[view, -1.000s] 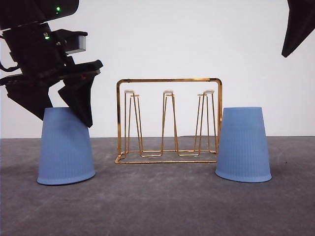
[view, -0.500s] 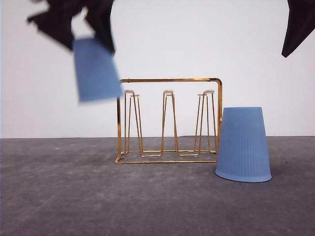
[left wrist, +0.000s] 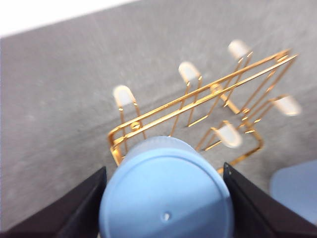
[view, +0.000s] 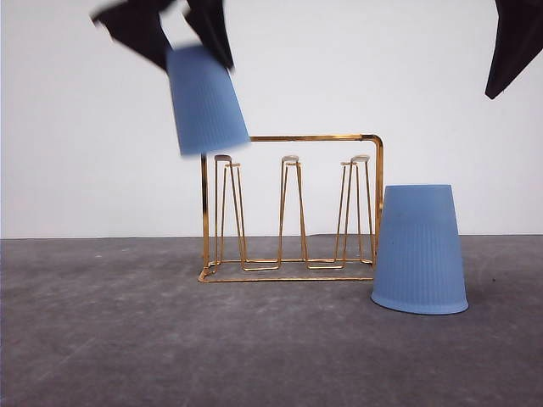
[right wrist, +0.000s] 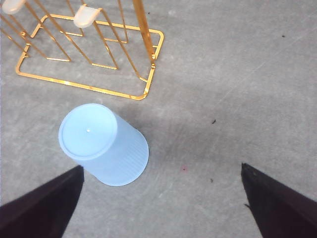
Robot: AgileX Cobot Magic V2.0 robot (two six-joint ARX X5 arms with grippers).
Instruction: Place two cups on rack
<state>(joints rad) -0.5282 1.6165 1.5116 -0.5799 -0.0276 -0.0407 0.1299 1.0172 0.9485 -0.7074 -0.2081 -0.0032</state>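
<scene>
One light blue ribbed cup [view: 206,102] hangs mouth down and tilted in the air, just above the left end of the gold wire rack [view: 322,136]. My left gripper [view: 188,47] is shut on it near its closed base. In the left wrist view the cup's round base [left wrist: 166,203] sits between the dark fingers [left wrist: 74,213], with the rack [left wrist: 214,88] and its white-tipped prongs below. The other cup [view: 419,250] stands mouth down on the table, right of the rack. My right gripper [right wrist: 161,167] hovers open above that cup [right wrist: 101,144], not touching it.
The grey table [view: 271,356] runs wide in front of the rack and to its left. A plain white wall stands behind. The rack's base frame [right wrist: 84,85] lies close beside the standing cup. Part of the right arm [view: 513,42] shows at the upper right.
My left gripper has lifted the left cup off the table and carried it up and to the right, over the rack's left end. The right cup and right arm stayed still.
</scene>
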